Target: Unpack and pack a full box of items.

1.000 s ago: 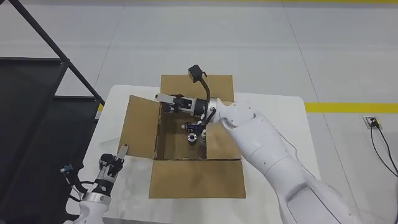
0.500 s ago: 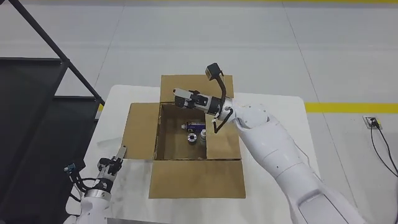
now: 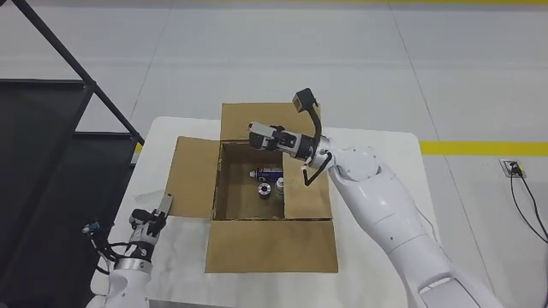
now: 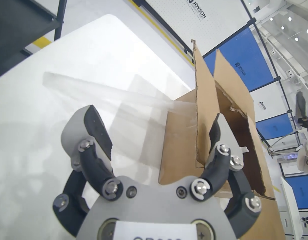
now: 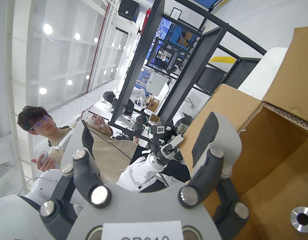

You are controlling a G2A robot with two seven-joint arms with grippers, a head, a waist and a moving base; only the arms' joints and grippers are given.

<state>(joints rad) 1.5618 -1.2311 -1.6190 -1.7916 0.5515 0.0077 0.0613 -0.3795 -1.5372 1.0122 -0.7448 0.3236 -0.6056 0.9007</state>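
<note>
An open cardboard box (image 3: 271,245) stands mid-table with all flaps folded out. On its floor lie a purple-and-white item (image 3: 268,172), a small bottle and a silver metal ring. My right gripper (image 3: 254,130) hovers open and empty over the box's far rim; its wrist view has the gripper (image 5: 146,138) beside the box wall (image 5: 281,126), with a silver metal ring below. My left gripper (image 3: 159,210) is open and empty near the table's front left, just outside the left flap (image 3: 195,175). In its own view the gripper (image 4: 156,131) faces the box's side (image 4: 181,138).
The white table (image 3: 377,162) has bare room right of the box and a narrower strip to its left. A black metal rack (image 3: 43,154) stands close to the table's left side. The upright flap edge (image 4: 197,106) rises in front of my left gripper.
My right gripper has swung from above the box's left wall rightwards to the far rim. The left arm has barely shifted.
</note>
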